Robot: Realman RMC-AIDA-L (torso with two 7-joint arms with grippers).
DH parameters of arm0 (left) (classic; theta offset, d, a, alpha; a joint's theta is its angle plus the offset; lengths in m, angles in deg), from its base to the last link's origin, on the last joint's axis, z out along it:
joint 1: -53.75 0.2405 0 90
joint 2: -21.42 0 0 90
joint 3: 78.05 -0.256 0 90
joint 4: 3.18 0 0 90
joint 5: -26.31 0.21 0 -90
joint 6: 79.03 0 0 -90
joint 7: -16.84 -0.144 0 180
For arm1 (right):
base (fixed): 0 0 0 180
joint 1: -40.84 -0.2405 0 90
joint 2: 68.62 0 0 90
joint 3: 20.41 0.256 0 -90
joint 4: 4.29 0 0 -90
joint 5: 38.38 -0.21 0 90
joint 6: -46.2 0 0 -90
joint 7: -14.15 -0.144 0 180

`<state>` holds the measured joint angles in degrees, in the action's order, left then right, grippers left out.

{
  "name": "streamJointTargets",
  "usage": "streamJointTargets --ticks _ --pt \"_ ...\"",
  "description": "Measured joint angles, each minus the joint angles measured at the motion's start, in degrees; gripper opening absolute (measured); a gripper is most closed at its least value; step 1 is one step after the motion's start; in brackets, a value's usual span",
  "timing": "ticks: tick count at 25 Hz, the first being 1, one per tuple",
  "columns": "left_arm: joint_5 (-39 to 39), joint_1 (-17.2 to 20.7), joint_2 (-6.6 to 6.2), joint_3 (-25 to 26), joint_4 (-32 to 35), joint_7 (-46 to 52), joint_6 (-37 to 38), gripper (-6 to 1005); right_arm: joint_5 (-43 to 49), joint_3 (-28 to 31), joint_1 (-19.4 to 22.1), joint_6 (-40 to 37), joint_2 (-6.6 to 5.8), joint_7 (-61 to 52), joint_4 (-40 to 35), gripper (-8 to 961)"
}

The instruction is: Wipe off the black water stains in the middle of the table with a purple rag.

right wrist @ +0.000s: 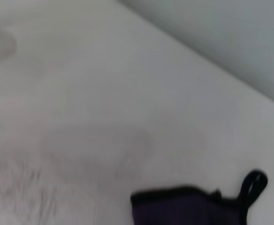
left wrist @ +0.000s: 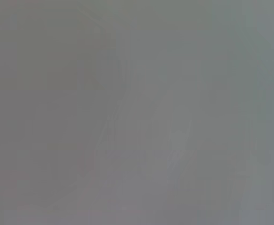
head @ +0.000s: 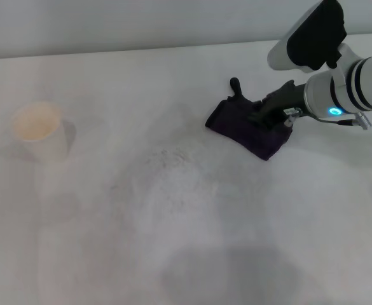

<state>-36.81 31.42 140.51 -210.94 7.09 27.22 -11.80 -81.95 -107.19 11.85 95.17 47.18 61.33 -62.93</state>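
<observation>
Jaws of the right gripper (head: 276, 113), dark and pressed down onto the cloth at upper right of the head view, sit on the near-black purple folded soft rag (head: 249, 126); whether they are clenched on the fabric or merely resting on it I cannot tell, since the fingertips merge with the dark cloth. The rag lies flat on the wide white, faintly grey-mottled counter (head: 192, 254), right of centre and toward the far edge, with its small loop tab (head: 235, 84) sticking up at the far corner. In the right wrist view the rag's edge (right wrist: 183, 206) and the loop (right wrist: 254, 183) show at lower right of the frame.

No small round black dot can be made out anywhere; only a faint grey speckled smudge (head: 166, 159) sits near mid-frame, just left of and below the rag. My reading is that the rag is being let go where it lies. The next move likely calls for opening the jaws further and withdrawing from the rag.

A white paper cup (head: 41, 130) stands well apart at left. The left gripper is not visible.
</observation>
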Motion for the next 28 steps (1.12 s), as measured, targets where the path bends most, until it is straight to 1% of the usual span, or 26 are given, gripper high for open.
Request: streamJointTargets --ticks 1,4,7,8,9,10,12,13,14,15,18,20,23,26,28 --pt "-0.01 0.0 0.0 0.0 0.0 0.0 0.01 892 -1.19 0.0 0.35 -0.63 -0.07 0.1 -0.29 125" --pt "-0.11 0.22 0.0 0.0 0.0 0.0 0.01 892 -5.9 0.31 1.24 -2.88 -0.41 1.23 -0.72 317" --pt "-0.21 0.41 0.0 0.0 -0.06 0.0 0.02 892 -11.19 1.34 2.13 -4.4 -0.42 5.18 -0.94 434" --pt "-0.23 0.41 0.0 0.0 -0.07 0.0 0.02 892 -16.01 2.14 2.99 -5.6 -0.38 8.7 -0.94 474" --pt "-0.23 0.41 0.0 0.0 -0.07 0.0 0.02 892 -16.01 2.14 2.99 -5.6 -0.38 8.7 -0.94 513" --pt "-0.23 0.38 0.0 -0.01 -0.08 0.0 0.02 892 -19.86 3.05 3.59 -6.36 -0.39 11.63 -0.62 552" --pt "-0.26 0.27 0.0 0.0 -0.09 0.04 0.02 892 -27.6 5.45 4.52 -7.16 -0.42 17.5 0.46 597" --pt "-0.25 0.23 0.0 0.0 -0.09 0.06 0.01 892 -41.64 9.9 5.49 -6.5 -0.42 27.52 3.86 619" --pt "-0.25 0.13 0.0 -0.01 -0.09 0.06 0.0 892 -41.64 9.9 5.49 -6.5 -0.42 27.52 3.86 641" --pt "-0.26 0.07 0.0 0.0 -0.09 0.07 -0.01 892 -45.9 11.17 5.67 -5.74 -0.41 30.5 5.3 664" --pt "-0.24 -0.01 0.0 -0.01 -0.08 0.1 -0.11 892 -63.92 16.74 6.07 -1.0 -0.4 45.06 13.66 731" --pt "-0.21 -0.08 0.0 0.0 -0.07 0.24 -0.22 892 -74.56 20.08 5.94 3.8 -0.32 55.4 20.8 776" --pt "-0.13 -0.28 0.01 -0.04 0.18 0.28 -0.4 892 -89.32 24.97 5.66 10.65 -0.12 74.93 33.22 831" --pt "-0.2 -0.49 0.13 -0.07 0.31 0.38 -0.46 892 -100.22 28.27 5.5 12.64 -0.01 94.12 42.93 881" --pt "-0.25 -0.52 0.17 -0.05 0.32 0.56 -0.53 892 -102.73 30.59 5.22 12.0 0.04 103.29 46.67 879"
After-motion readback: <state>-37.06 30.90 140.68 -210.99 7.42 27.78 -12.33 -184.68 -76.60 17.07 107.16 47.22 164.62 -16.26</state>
